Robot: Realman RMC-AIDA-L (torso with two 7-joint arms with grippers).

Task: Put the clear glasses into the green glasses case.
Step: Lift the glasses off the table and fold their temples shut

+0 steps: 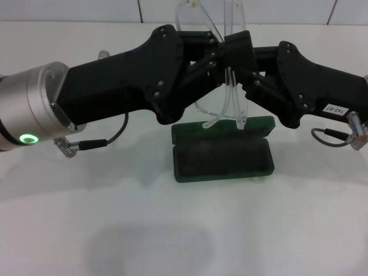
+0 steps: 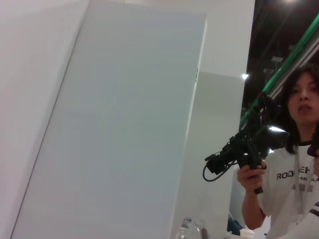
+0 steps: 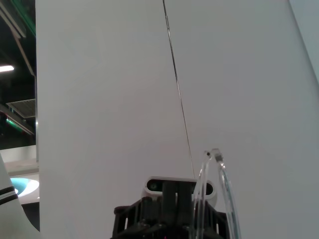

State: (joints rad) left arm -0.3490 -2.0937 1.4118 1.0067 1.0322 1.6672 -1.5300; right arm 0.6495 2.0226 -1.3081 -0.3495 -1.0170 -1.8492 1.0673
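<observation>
Both arms meet above the green glasses case (image 1: 223, 150), which lies open on the white worktop (image 1: 184, 230); its dark lining faces up, its lid is tipped back on the far side; the clear glasses (image 1: 229, 86) hang in the air directly over the case, wholly transparent, colourless frame, thin temple arms curving up and down; the left tool (image 1: 210, 54) and the right tool (image 1: 236, 52) close in on the frame from either side above the case; both look clenched on the clear glasses, fingers pressed at the frame's middle; the lowest clear tip hovers high above the case.
</observation>
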